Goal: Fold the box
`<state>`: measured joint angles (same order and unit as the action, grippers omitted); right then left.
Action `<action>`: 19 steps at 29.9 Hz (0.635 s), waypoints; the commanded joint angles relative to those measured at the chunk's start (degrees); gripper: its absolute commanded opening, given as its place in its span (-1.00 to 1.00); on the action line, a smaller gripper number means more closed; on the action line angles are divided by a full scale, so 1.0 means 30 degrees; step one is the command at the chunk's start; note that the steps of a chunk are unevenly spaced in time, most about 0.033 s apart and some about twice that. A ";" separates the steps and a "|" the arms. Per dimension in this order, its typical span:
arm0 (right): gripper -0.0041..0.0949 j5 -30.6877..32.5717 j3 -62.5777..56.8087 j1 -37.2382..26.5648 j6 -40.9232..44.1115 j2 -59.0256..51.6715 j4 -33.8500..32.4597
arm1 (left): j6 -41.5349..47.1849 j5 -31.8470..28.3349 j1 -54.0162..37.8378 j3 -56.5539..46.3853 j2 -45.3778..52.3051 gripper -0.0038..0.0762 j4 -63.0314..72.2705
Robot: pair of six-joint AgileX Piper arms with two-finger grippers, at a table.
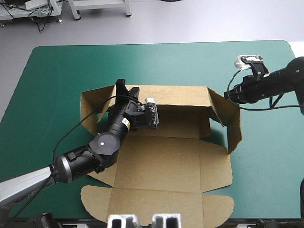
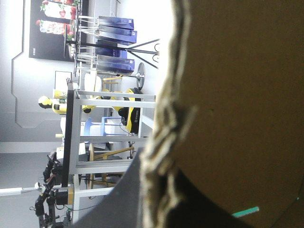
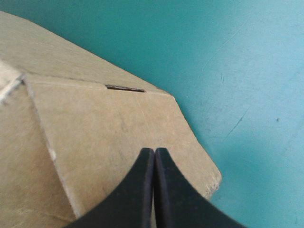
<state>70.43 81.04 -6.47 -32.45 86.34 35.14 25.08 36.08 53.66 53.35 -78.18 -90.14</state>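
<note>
The brown box (image 1: 161,156) lies half raised at the table's middle. Its back wall (image 1: 175,92) and right wall (image 1: 233,126) stand up, and the lid with rounded flaps (image 1: 156,206) lies flat toward the near edge. My left gripper (image 1: 127,88) straddles the back wall's left end. In the left wrist view the board (image 2: 237,95) fills the space close ahead, its edge between the black fingers (image 2: 114,204). My right gripper (image 1: 229,95) is at the top of the right wall. Its fingers are shut in a point (image 3: 154,151) against the board (image 3: 95,128).
Bare teal-green cover (image 1: 57,76) surrounds the box on the left, far side and right (image 3: 247,71). The box's left flap (image 1: 92,104) stands angled outward beside my left arm. The lid's flaps reach close to the table's near edge.
</note>
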 commanded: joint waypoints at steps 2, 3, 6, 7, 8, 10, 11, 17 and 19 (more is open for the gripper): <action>-0.93 0.0510 -0.1047 0.0019 -0.0732 -0.1958 0.0511 | 0.1753 0.0614 0.0170 0.0520 0.0663 -0.93 -0.0923; -0.93 0.0510 -0.1624 0.0019 -0.0986 -0.2234 0.0561 | 0.1962 0.0614 0.0170 0.0520 0.0663 -0.93 -0.0923; -0.94 -0.0235 -0.3524 0.0019 -0.2422 -0.3029 0.1202 | 0.2312 0.0614 0.0170 0.0520 0.0663 -0.93 -0.0923; -0.94 -0.0819 -0.4324 0.0019 -0.2880 -0.3309 0.1550 | 0.2312 0.0614 0.0170 0.0520 0.0663 -0.93 -0.0923; -0.94 -0.1773 -0.5191 0.0019 -0.3353 -0.3804 0.2101 | 0.2363 0.0614 0.0170 0.0520 0.0663 -0.93 -0.0923; -0.94 -0.4031 -0.6887 0.0019 -0.4875 -0.4593 0.3686 | 0.2364 0.0614 0.0170 0.0520 0.0663 -0.93 -0.0923; -0.94 -0.5113 -0.7824 0.0019 -0.5892 -0.4993 0.4554 | 0.2364 0.0580 0.0170 0.0520 0.0663 -0.93 -0.0923; -0.94 -0.9405 -1.1558 0.0019 -1.3187 -0.5807 0.9673 | 0.2364 0.0463 0.0170 0.0520 0.0663 -0.93 -0.0923; -0.94 -0.9266 -1.2042 0.0019 -1.5237 -0.5618 1.1016 | 0.2364 0.0463 0.0170 0.0520 0.0663 -0.93 -0.0923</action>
<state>44.43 45.35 -6.47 -68.95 70.47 59.73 30.79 36.33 53.66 53.35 -78.18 -90.28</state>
